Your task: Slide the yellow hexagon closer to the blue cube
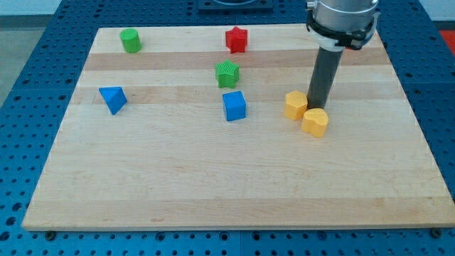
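Observation:
The yellow hexagon [296,104] lies right of the board's middle. The blue cube [234,106] sits to its left with a gap of nearly two block widths between them. My tip [315,108] rests on the board just right of the yellow hexagon, touching or nearly touching it, and just above a second yellow block [315,122], a rounded heart-like shape. The rod rises from the tip toward the view's top right.
A green star-like block [227,73] sits just above the blue cube. A red star block [237,39] and a green cylinder [130,40] lie near the top edge. A blue triangular block [113,99] lies at the left. The wooden board [213,185] sits on a blue perforated table.

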`<act>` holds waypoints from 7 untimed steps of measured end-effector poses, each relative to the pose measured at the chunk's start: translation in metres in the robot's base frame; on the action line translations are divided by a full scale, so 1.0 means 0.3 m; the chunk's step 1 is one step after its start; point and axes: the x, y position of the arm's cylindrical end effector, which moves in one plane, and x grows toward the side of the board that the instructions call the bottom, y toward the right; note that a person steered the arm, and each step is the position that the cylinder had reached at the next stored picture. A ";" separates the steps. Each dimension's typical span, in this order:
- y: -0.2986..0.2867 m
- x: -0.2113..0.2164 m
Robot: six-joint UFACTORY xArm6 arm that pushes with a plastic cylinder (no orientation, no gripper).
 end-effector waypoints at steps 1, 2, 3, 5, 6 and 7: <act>-0.006 -0.016; -0.008 0.007; -0.028 0.079; -0.153 0.106; -0.192 0.077; -0.194 0.019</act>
